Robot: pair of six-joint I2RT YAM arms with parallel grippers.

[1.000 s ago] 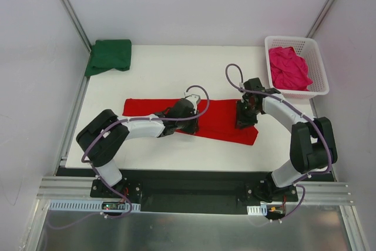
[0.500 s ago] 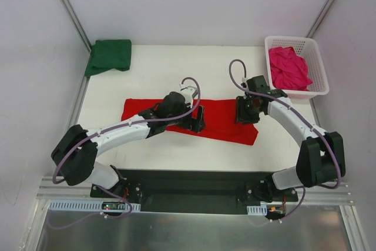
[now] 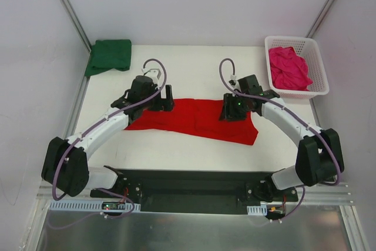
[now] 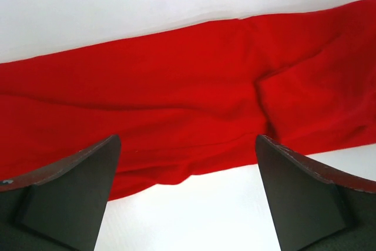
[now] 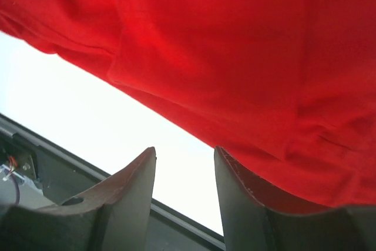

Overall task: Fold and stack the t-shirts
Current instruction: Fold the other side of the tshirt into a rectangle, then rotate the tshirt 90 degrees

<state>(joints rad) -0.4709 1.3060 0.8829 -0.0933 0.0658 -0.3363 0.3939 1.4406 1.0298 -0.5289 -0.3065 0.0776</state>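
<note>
Inspection from the remote station, largest item first.

The table (image 3: 176, 63) is white, flat and matt. All three shirts are within reach of my arms.

The red t-shirt (image 3: 194, 119) lies across the middle of the table as a long narrow band running left to right. Its right end sags toward the near edge. I judge it is folded lengthwise and awaits a crosswise fold. The cloth is soft and limp, with shallow creases and a stitched hem showing in the right wrist view. It should drape rather than hold an edge.

The basket (image 3: 301, 93) is stiff white plastic lattice and sits at the far right corner. It serves as the holding bin.

The green t-shirt (image 3: 109, 55) sits at the far left corner as a compact squarish pad. I judge it is already folded and forms the base of the stack.

The pink t-shirt (image 3: 288, 67) lies crumpled inside the basket, unfolded.

The left hand (image 4: 187, 145) is spread wide and empty. It hovers over the left part of the red band near its far edge.

The right hand (image 5: 184, 150) is parted moderately, with bare table visible in the gap and nothing grasped. It sits over the right part of the band.

I judge both hands are placed to take fresh holds.
</note>
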